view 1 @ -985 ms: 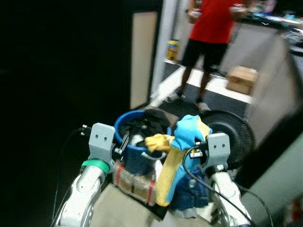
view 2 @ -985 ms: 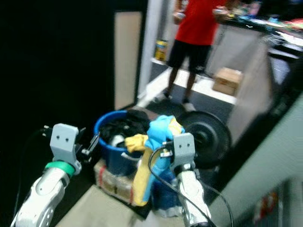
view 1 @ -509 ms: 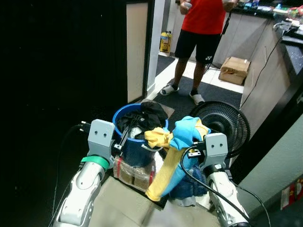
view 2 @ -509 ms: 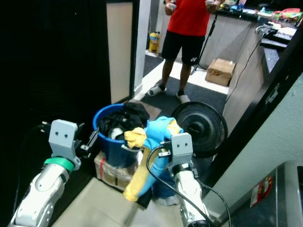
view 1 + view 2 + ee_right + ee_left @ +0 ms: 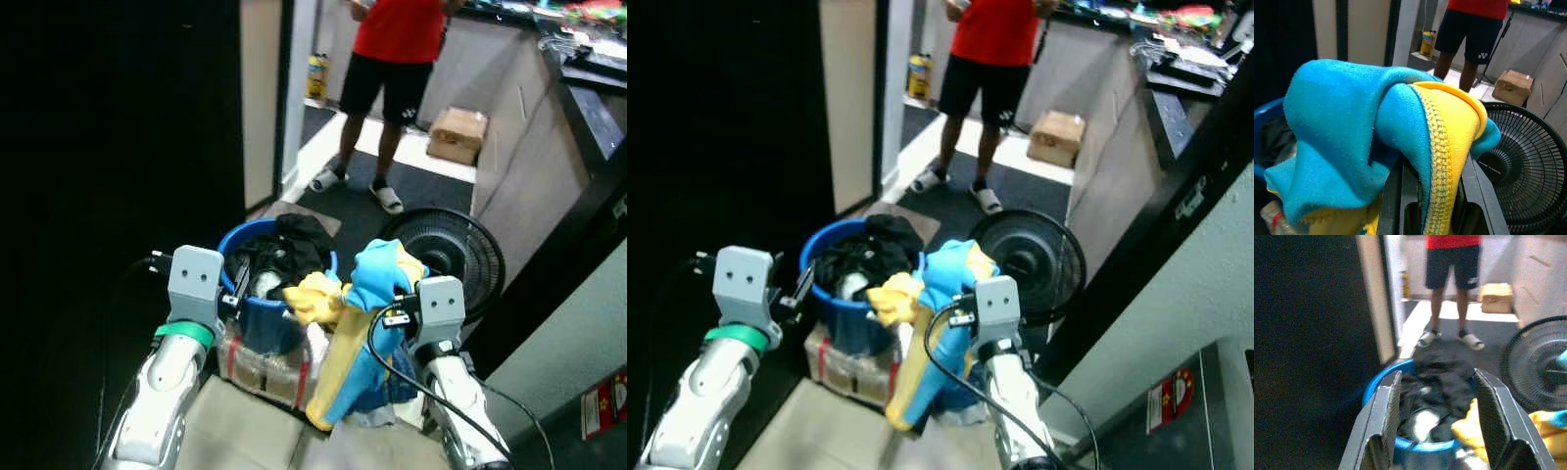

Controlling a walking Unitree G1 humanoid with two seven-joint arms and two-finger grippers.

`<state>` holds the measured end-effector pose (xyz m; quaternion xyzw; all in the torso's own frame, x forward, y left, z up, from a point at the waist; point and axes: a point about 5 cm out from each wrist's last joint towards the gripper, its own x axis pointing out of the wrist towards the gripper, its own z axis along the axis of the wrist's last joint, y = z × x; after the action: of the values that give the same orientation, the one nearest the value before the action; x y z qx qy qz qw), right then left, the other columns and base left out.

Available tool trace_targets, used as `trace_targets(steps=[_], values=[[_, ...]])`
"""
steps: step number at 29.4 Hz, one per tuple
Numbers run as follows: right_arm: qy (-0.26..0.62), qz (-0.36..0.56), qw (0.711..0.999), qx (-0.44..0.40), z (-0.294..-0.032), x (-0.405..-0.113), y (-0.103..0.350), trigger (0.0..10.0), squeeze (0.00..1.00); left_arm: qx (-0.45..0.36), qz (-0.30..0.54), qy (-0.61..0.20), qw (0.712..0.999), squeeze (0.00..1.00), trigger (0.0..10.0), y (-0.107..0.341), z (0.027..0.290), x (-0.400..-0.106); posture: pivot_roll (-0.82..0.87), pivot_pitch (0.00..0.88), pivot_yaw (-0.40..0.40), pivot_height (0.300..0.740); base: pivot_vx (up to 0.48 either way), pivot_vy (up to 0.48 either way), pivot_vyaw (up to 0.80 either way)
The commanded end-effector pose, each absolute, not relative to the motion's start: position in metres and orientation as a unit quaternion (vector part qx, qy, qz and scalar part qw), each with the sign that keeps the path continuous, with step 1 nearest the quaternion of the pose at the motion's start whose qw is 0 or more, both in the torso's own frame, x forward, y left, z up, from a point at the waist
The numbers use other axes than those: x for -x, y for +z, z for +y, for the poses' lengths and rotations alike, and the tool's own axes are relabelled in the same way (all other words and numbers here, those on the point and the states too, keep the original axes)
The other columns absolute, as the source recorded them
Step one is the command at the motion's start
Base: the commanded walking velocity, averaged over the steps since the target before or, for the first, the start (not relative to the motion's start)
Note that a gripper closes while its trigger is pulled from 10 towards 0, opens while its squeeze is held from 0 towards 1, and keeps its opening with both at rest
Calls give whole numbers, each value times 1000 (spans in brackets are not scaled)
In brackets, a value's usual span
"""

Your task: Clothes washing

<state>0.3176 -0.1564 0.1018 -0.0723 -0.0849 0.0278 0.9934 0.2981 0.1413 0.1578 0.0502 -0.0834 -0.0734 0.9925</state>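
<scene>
A blue and yellow garment (image 5: 367,323) is held up by the right gripper (image 5: 392,315), its jaws clamped on the cloth, which is draped over the fingers and hangs down toward the floor (image 5: 338,211); in the right wrist view the folded blue terry and the yellow hem are seen bunched over the fingers (image 5: 1396,196). A blue laundry basket (image 5: 235,245) heaped with dark clothes (image 5: 284,250) is seen on the floor just beside the held garment, set on top of a clear wrapped bundle (image 5: 260,367). The left gripper (image 5: 1437,416) is held at the near rim of the basket with its jaws apart, nothing being gripped between them; the dark clothes and the blue rim are framed between the two fingers (image 5: 1386,416) in the left wrist view. A black floor fan (image 5: 446,255) is placed just behind the garment, beside a grey cabinet (image 5: 509,157). Farther off, a person in a red shirt and black shorts (image 5: 392,59) is seen standing on a dark mat, with a cardboard box (image 5: 456,135) on the floor nearby and a yellow container (image 5: 315,76) by the doorway.
</scene>
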Motion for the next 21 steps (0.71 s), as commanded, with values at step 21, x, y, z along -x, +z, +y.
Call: trace_targets(steps=[21], values=[[8, -85, 995, 44, -162, -322, 106, 10000, 0, -29, -51, -93, 994, 0, 10000, 150, 136, -298, 95, 0, -13, 740, 91, 0, -648]])
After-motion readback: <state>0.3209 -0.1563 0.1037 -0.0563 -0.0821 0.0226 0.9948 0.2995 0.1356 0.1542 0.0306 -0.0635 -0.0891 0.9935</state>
